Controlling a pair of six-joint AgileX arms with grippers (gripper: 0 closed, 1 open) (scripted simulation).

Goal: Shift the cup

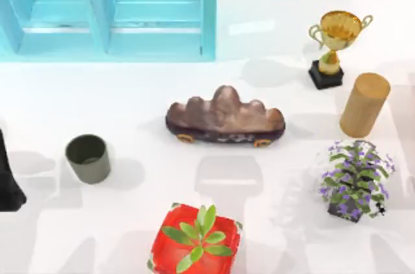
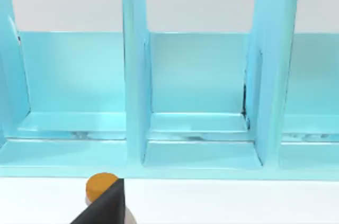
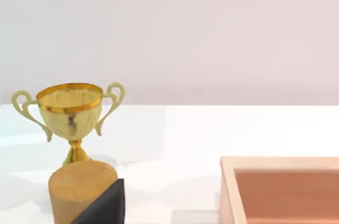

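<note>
From my overhead camera I take the rock ornament (image 1: 225,117), the brown mountain-shaped piece on a dark stand at the table's centre, as my reference. Far to its left, at the table's left edge, sits the dark bulk of my left arm (image 1: 8,183); its fingers are hidden from me, so I cannot tell how far they are spread or whether they hold anything. Between that arm and the rock, somewhat nearer the front of the table, stands the cup (image 1: 87,158), upright, olive-grey with a dark inside, touching nothing. Behind the rock and to its left, the light-blue shelf unit (image 1: 107,8) runs along the back; my left wrist camera looks straight into its compartments (image 2: 198,102), with an orange-topped object (image 2: 101,186) low in the foreground. In front of the rock stands a red pot with a green plant (image 1: 196,241). To the rock's right come a purple-flowered plant (image 1: 353,180), a tan wooden cylinder (image 1: 364,105), and behind it a gold trophy (image 1: 337,44) on a black base. My right wrist camera sees the trophy (image 3: 71,113), the cylinder (image 3: 82,189) and a tan wooden tray (image 3: 280,189).
</note>
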